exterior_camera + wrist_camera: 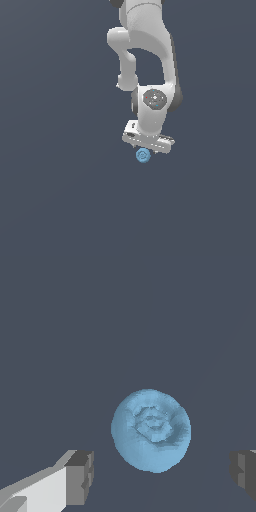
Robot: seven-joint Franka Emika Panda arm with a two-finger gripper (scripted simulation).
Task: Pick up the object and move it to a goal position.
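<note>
The object [143, 155] is a small light-blue round knob with a swirled, ridged face, lying on the dark grey floor. In the exterior view the white gripper [148, 145] hangs right over it, and the hand covers part of the knob's upper edge. The wrist view shows the object [151, 430] large and close, between the two grey fingertips [80, 476]. The gripper [161, 476] is open, with wide gaps between each pad and the knob. Neither pad touches it. How high the fingers are above the floor is not clear.
A uniform dark grey floor [60, 190] lies all around. The white arm [147, 45] reaches down from the top of the exterior view. No other objects or marker show.
</note>
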